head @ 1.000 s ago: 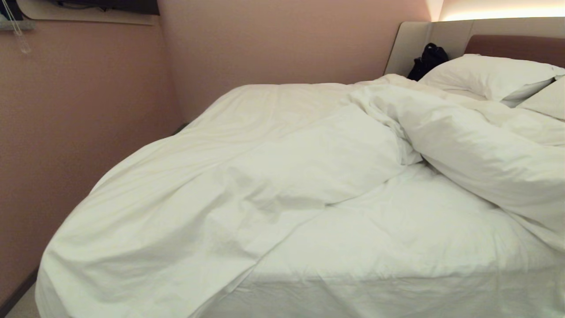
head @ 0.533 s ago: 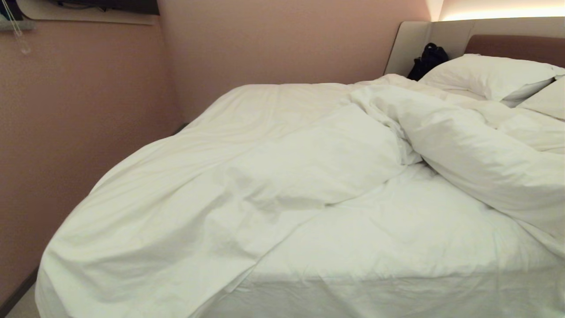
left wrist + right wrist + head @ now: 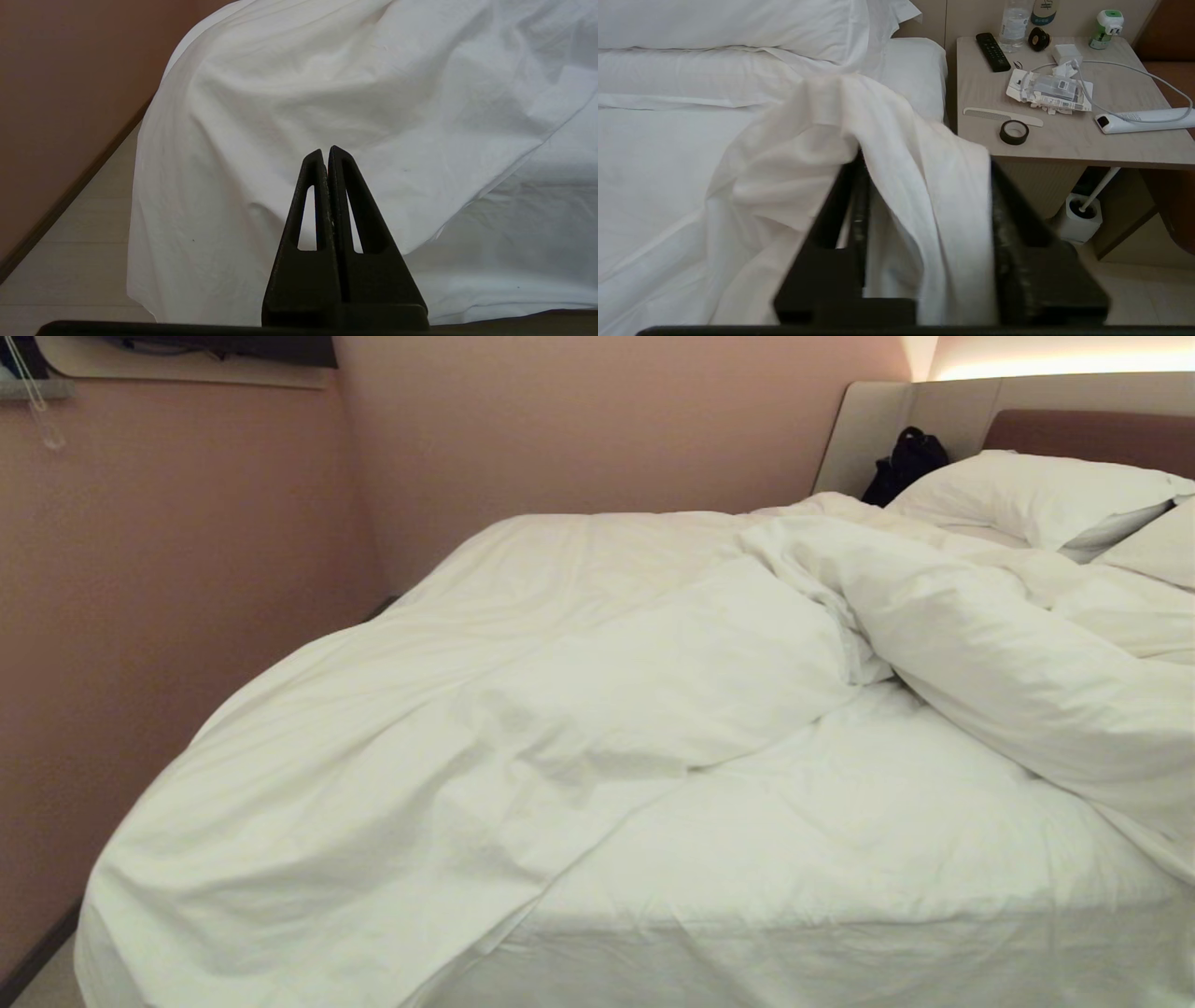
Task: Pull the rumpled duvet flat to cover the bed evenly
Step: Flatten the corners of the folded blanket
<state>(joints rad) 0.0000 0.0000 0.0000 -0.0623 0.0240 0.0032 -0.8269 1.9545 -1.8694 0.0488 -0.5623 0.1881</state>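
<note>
The white duvet (image 3: pixel 560 709) lies rumpled across the bed (image 3: pixel 934 406), spread over the left half and rolled into a thick fold on the right. In the right wrist view a bunched edge of the duvet (image 3: pixel 887 140) hangs loose between the spread fingers of my right gripper (image 3: pixel 924 158), which is open beside the nightstand. My left gripper (image 3: pixel 325 150) is shut and empty, parked low and facing the duvet (image 3: pixel 327 84) where it hangs over the bed's foot corner. Neither gripper shows in the head view.
White pillows (image 3: pixel 1027 495) lean on the headboard, with a black bag (image 3: pixel 904 462) behind them. A nightstand (image 3: pixel 1064 140) holds a remote, tape roll, bottles and cables. A pink wall (image 3: pixel 140 616) runs close along the bed's left side, with a narrow floor strip (image 3: pixel 70 261).
In the head view the rolled fold on the right has settled slightly lower toward the right edge. The rest of the duvet lies as before.
</note>
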